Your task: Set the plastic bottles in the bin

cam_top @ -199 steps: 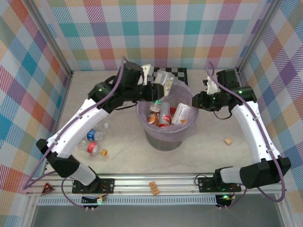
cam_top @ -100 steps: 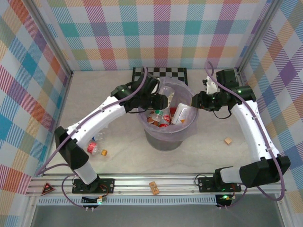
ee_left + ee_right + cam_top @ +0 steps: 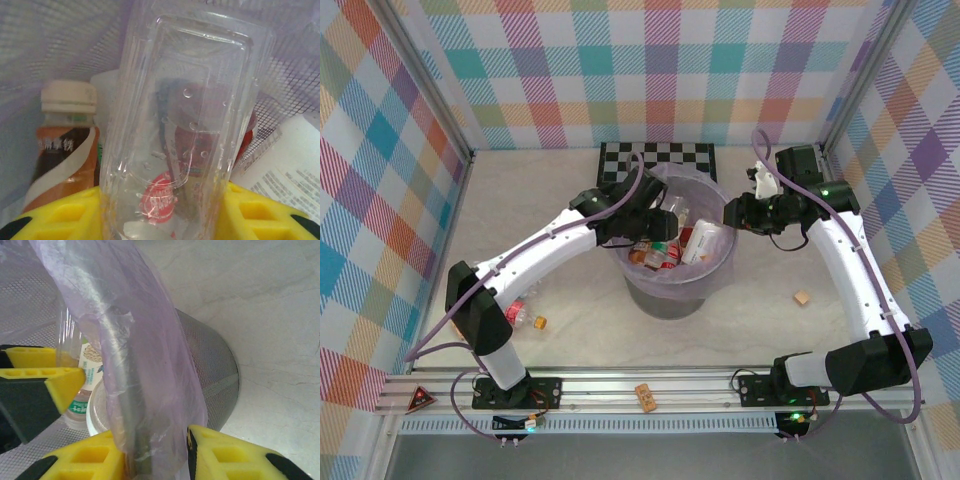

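My left gripper (image 3: 663, 222) reaches into the bin (image 3: 680, 292), a grey mesh bucket lined with a lavender bag. It is shut on a clear plastic bottle (image 3: 180, 125), gripped between its yellow fingers (image 3: 65, 215). Below it lie several bottles (image 3: 660, 252), among them an amber one with a cream cap (image 3: 62, 145) and a red-labelled one. My right gripper (image 3: 155, 460) is shut on the bin's rim and bag (image 3: 145, 390) at the right side (image 3: 732, 215). One bottle with an orange cap (image 3: 525, 317) lies on the table at the left, partly behind the left arm.
A black-and-white checkerboard (image 3: 655, 157) lies behind the bin. A small tan block (image 3: 802, 297) sits on the table at the right. Checked walls close in the table on three sides. A small orange piece (image 3: 645, 397) rests on the front rail.
The left arm has swung right and down, carrying the clear bottle from above the bin's back-left rim into the bin. The right gripper has stayed clamped on the rim.
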{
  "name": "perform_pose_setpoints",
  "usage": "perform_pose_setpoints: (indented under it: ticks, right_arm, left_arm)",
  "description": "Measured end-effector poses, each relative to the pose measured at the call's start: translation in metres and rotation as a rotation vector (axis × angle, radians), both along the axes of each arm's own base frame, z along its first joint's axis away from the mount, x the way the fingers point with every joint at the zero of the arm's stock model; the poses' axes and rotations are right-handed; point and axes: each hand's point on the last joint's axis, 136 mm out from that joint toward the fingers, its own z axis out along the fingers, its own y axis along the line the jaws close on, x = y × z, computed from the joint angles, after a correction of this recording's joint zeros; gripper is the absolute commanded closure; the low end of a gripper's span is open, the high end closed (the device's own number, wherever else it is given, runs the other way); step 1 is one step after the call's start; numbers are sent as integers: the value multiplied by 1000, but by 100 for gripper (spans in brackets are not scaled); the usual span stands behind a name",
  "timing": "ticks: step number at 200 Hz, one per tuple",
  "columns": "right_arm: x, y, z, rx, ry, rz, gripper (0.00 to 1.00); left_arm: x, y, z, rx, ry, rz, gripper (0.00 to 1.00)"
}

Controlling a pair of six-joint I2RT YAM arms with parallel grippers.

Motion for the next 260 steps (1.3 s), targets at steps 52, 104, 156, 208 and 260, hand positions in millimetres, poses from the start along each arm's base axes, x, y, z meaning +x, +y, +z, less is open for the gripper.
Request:
perform_pose_setpoints:
  ticks: [52, 104, 156, 208, 260]
  right_arm:
    - [0, 0, 0, 0, -1, 0, 65]
    - [0, 0, 0, 0, -2, 0, 65]
    - [1, 0, 0, 0, -2, 0, 65]
    - [1, 0, -1, 0, 2, 0, 65]
    - [3, 1, -3, -1, 8, 0, 65]
  left_arm:
    - [-3, 7, -7, 50, 6, -18, 24]
    - [-4, 9, 14, 61, -32, -62, 16]
    - [-4, 19, 72, 41, -181, -101, 12]
    - [-10, 36, 142, 13, -348, -127, 8]
    - [16, 114, 170, 67, -420, 30, 6]
